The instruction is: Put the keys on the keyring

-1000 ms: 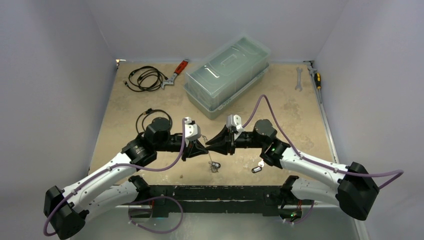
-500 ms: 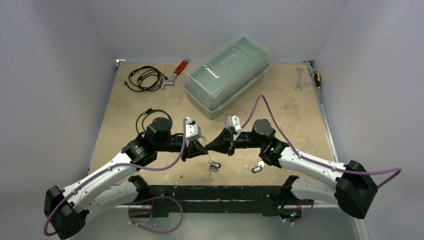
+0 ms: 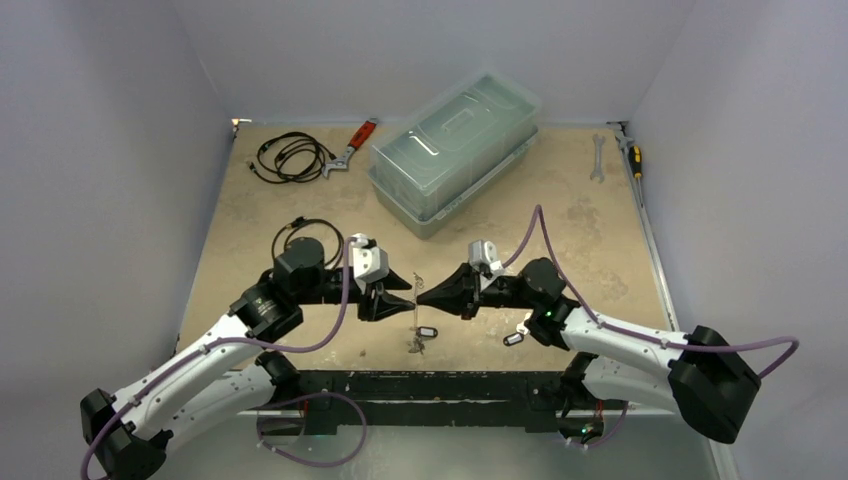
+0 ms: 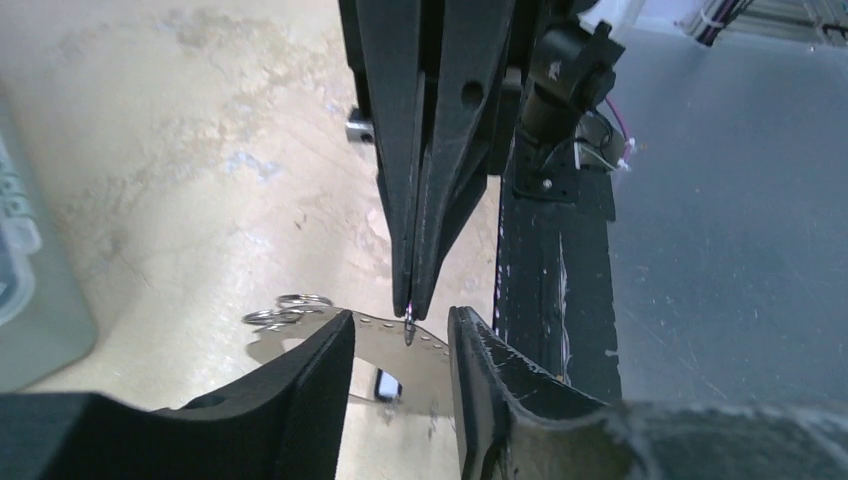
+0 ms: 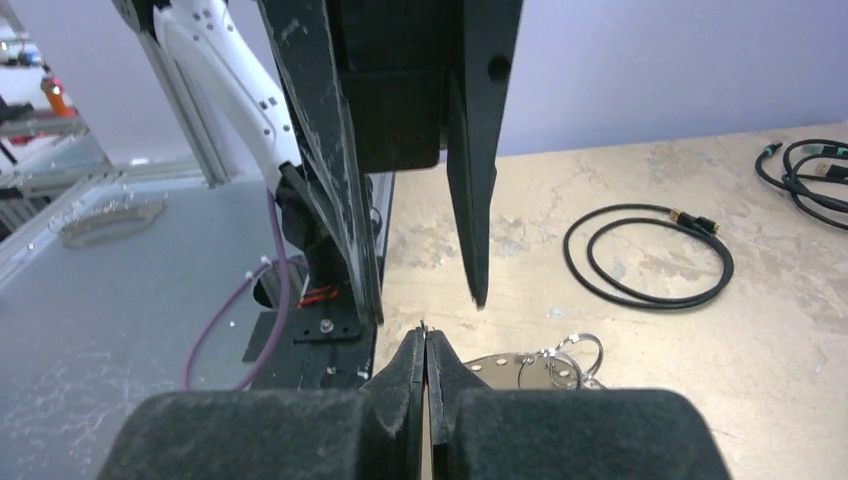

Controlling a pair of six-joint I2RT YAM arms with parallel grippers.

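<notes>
right gripper (image 4: pixel 411 300) is pinched shut on the keyring (image 3: pixel 414 310), keys (image 3: pixel 421 334) dangling below; left gripper (image 4: pixel 400 332) sits half open right beside it.

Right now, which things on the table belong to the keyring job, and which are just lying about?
Job:
- keyring, hanging between the gripper tips
- key bunch at its lower end
- loose tagged key

Lying about:
- clear lidded box
- tangled black cable
- black cable loop
- red-handled wrench
- spanner
- screwdriver
</notes>
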